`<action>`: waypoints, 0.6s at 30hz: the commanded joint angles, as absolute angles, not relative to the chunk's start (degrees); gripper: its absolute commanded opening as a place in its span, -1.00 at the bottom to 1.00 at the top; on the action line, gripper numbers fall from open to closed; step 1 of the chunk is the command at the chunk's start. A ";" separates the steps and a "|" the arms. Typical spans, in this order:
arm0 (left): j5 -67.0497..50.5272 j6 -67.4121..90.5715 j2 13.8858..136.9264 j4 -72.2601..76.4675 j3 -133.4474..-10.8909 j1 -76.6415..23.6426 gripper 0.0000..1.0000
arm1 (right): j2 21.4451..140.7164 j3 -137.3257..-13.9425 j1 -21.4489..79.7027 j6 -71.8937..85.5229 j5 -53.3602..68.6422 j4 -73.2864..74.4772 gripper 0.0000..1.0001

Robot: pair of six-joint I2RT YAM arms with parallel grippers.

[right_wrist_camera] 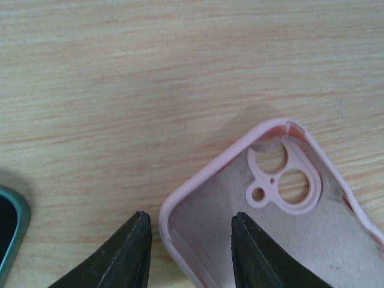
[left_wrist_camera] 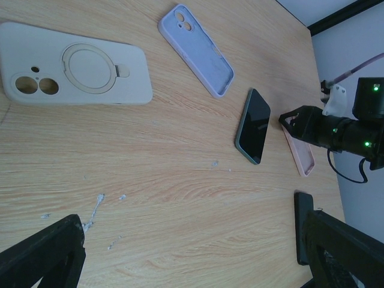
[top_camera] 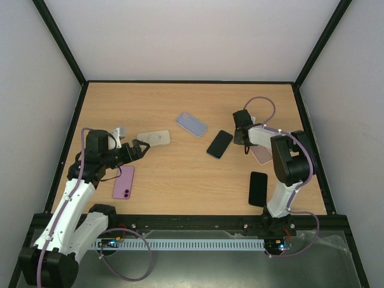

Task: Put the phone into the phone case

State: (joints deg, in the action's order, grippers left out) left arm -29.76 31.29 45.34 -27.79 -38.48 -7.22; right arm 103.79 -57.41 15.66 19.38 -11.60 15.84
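A pink phone case (right_wrist_camera: 228, 204) lies open side up at the right of the table, partly under my right arm in the top view (top_camera: 262, 155). My right gripper (right_wrist_camera: 189, 243) is open and low over the case's corner, one finger outside its wall and one inside. A dark teal-edged phone (top_camera: 219, 144) lies face up just left of it, its edge showing in the right wrist view (right_wrist_camera: 9, 234). My left gripper (top_camera: 139, 150) is open and empty above the table, near a beige ring case (top_camera: 153, 138).
A lavender case (top_camera: 192, 125) lies at the table's centre back. A black phone (top_camera: 258, 188) lies at the front right. A purple phone (top_camera: 123, 182) lies face down at the front left. Black frame rails edge the table.
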 commanded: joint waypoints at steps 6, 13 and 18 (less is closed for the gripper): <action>-29.79 32.09 43.95 -27.70 -37.97 -7.47 0.95 | 102.53 -57.35 15.08 17.80 -3.16 16.01 -0.79; -29.98 33.24 42.81 -26.70 -38.28 -7.47 0.95 | 97.87 -59.94 15.54 22.50 -1.32 17.72 -0.96; -29.23 32.85 41.68 -28.28 -37.34 -7.47 0.95 | 92.33 -59.71 17.77 27.95 0.34 19.27 -0.96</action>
State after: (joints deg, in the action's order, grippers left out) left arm -29.67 32.64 43.05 -27.59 -38.39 -7.22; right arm 97.86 -58.13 15.81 23.00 -1.32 16.78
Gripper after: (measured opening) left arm 0.975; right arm 0.022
